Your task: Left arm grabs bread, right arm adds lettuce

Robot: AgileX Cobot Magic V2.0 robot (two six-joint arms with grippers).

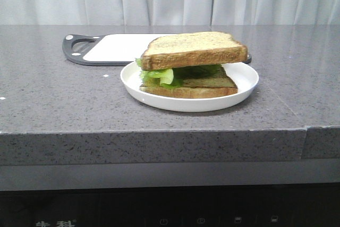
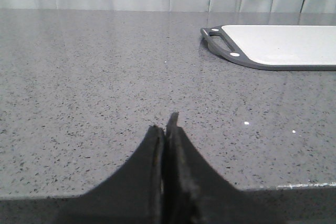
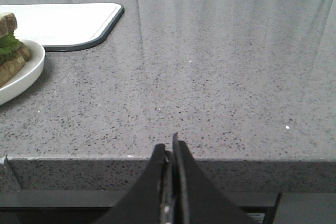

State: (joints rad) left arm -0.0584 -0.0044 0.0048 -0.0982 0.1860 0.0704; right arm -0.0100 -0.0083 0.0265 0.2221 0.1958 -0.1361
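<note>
Thick toast-coloured bread slice (image 1: 194,49) tops ruffled green lettuce (image 1: 159,75) and a thinner slice (image 1: 191,90) on the round white plate (image 1: 245,85). At the plate's 11 o'clock lies the white, grey-rimmed cutting board (image 1: 111,48). Only wrist views show the left gripper (image 2: 165,129) and right gripper (image 3: 169,153), fingers pressed together, empty, over the speckled grey counter (image 1: 48,94). Front-panel writing is unreadable.

You have two bread slices: the thick bread (image 1: 194,49) on top, a thinner slice (image 1: 189,91) beneath. One lettuce (image 1: 159,75) leaf shows between them (perhaps more hidden). One white plate (image 1: 245,81), one cutting board (image 1: 114,47) at 11 o'clock, one table (image 1: 48,99).
</note>
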